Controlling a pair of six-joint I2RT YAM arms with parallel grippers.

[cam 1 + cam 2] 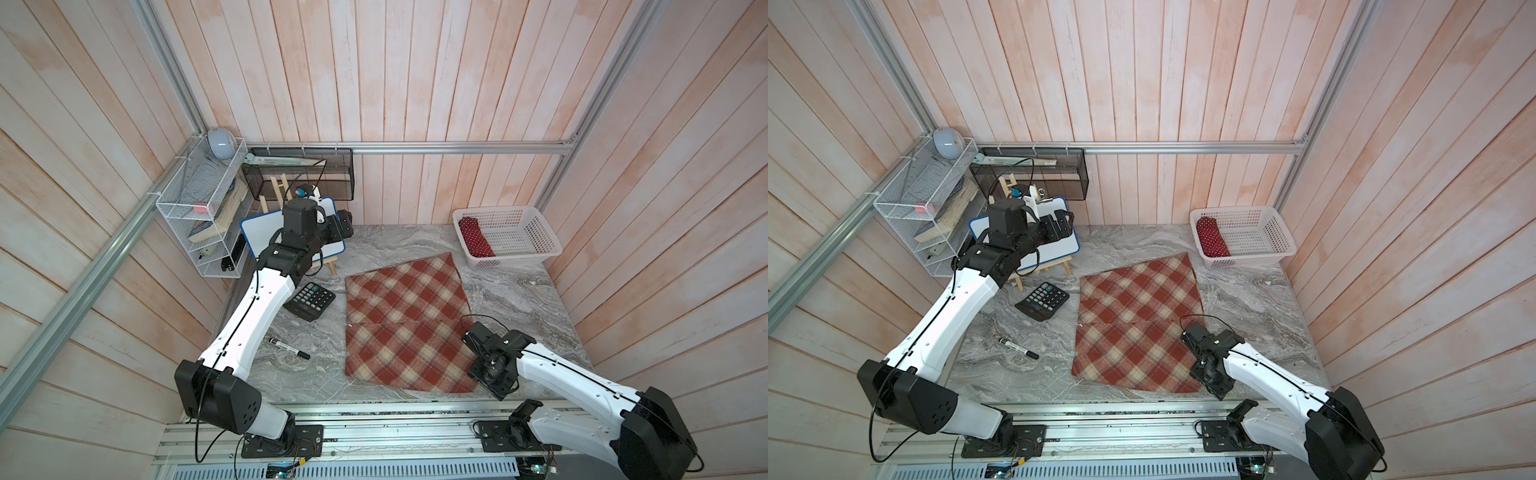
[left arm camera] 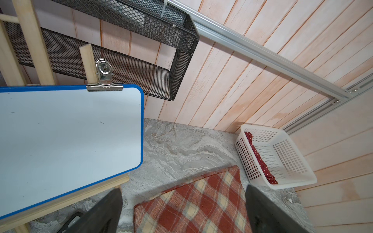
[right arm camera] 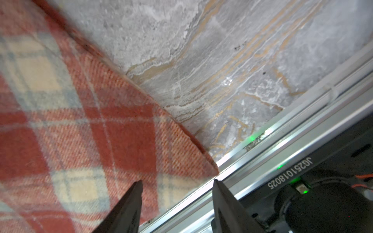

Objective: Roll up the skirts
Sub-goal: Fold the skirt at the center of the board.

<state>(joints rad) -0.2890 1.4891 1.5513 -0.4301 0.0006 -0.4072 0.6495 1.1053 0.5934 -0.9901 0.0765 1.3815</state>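
Now the skirt (image 1: 405,328) lies flat on the surface (image 1: 519,299) beside the calculator (image 1: 312,300), left jaws wide apart, right jaws apart over its corner farthest from the calculator, which may slip out if they pinch too little thick cloth.

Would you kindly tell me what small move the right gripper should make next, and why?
Probably ease the right gripper onto the near corner of the plaid skirt and close: it lies flat, and the open jaws hang at that corner, empty.
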